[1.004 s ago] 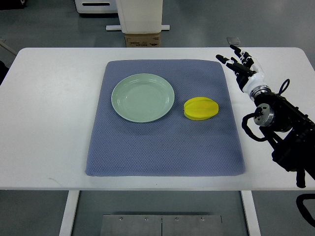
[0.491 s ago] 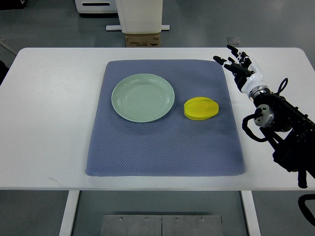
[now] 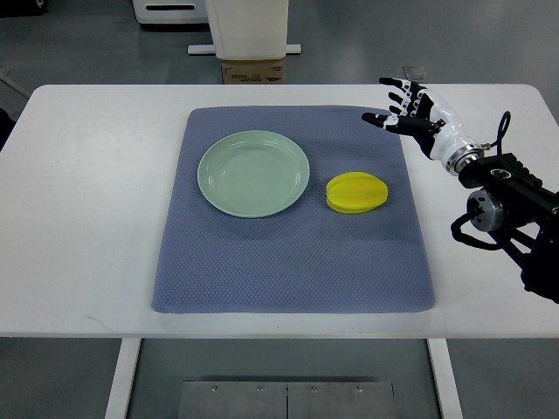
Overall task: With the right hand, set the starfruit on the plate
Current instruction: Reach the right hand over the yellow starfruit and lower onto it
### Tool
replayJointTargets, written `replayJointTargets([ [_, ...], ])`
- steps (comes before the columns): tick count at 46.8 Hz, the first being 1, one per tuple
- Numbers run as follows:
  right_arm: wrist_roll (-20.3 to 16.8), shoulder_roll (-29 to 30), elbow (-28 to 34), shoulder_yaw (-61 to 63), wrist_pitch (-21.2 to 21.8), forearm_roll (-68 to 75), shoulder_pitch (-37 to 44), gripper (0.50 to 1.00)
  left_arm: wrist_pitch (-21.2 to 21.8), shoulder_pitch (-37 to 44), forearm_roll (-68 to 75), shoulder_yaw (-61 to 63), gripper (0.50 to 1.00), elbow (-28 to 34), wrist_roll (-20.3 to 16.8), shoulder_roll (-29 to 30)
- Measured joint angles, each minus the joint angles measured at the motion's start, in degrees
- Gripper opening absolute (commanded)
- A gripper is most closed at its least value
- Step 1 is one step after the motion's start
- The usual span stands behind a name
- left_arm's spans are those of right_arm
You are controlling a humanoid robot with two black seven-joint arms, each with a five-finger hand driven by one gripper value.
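Top view, looking steeply down on a white bench (image 3: 96, 218) covered in the middle by a blue-grey mat (image 3: 288, 262). Approach step, by the look of it: nothing grasped yet. Right hand (image 3: 410, 109) poised over the far right corner of the mat, near the bench's far edge, fingers (image 3: 377, 117) spread and empty, reaching in toward the bench's middle, wrist and dark forearm trailing back to the right edge. No left arm in sight. Starfruit (image 3: 356, 192) lying on the mat, right of centre, well apart from the hand and nearer the robot's side than it. Pale green plate (image 3: 253, 173) just beside the fruit on its left, bare, with a narrow strip of mat between rim and fruit. Long axis of the fruit running roughly along the bench's length, left to right, perhaps tilted very slightly; blunter, rounder end toward the plate, more tapered end toward the bench's right edge, ridges running lengthwise along the top. Next move, as a judgement: bringing the hand down and toward the near edge until over the fruit, then closing across the short axis, thumb on one long flank and fingers on the other, so as to grip between ridges and not on the slippery crests. After that, a short lift and a carry leftward to the plate's centre. Likely risk: the fruit rolling on its ribs if pushed from one side before the grip is set.
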Motion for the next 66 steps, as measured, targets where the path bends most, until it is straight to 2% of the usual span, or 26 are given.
replayJointTargets([
  [20, 1.79, -2.5, 5.69, -14.37, 1.57, -11.71, 4.2, 1.0, 0.0, 0.0, 0.0, 0.0, 1.0, 0.0, 0.0, 0.0],
  [40, 3.31, -3.36, 5.77, -20.02, 3.54, -17.99, 5.96, 1.0, -0.01, 0.0, 0.0, 0.0, 1.0, 0.02, 0.0, 0.0],
  [66, 3.89, -3.39, 4.59, -23.7, 2.64, -22.58, 7.03, 0.995, 0.0, 0.0, 0.0, 0.0, 1.0, 0.02, 0.0, 0.0],
])
